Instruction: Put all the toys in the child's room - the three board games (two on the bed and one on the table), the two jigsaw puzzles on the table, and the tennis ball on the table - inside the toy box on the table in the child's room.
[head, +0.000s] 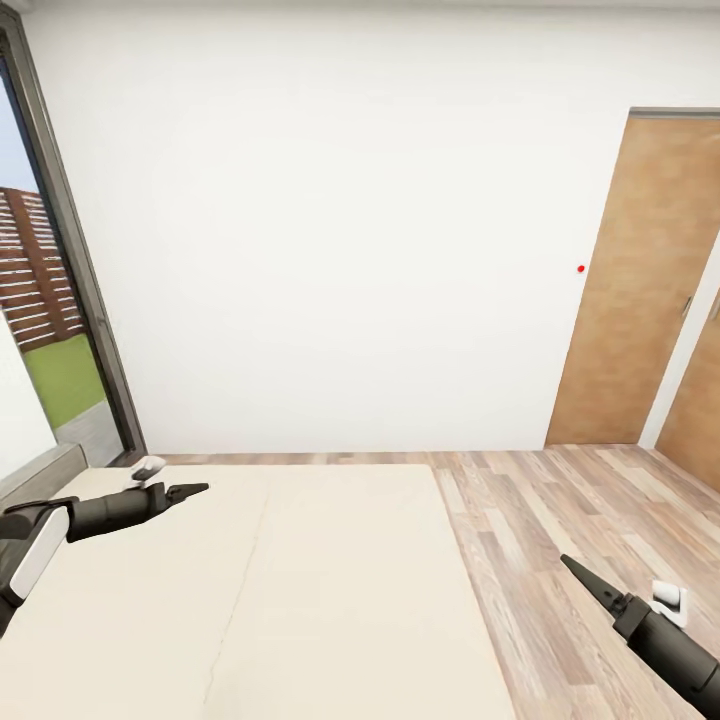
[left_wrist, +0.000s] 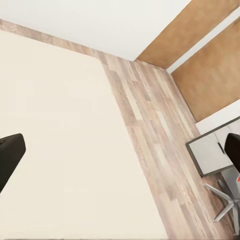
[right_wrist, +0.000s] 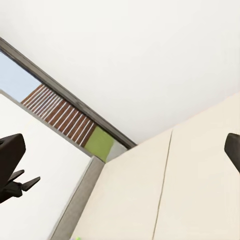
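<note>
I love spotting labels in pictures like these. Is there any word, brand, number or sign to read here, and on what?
None: no readable text on the bed, the wall or the door.
The red dot on the wall carries no lettering.

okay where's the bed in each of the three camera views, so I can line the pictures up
Head view: the bed, a cream mattress, spreads across the lower left and centre, under the left gripper.
Left wrist view: it covers the left side, ending where the wood-plank floor begins.
Right wrist view: it sits in the lower right, below the white wall.
Shared landmark: that white wall, which meets the bed's far edge.
</note>
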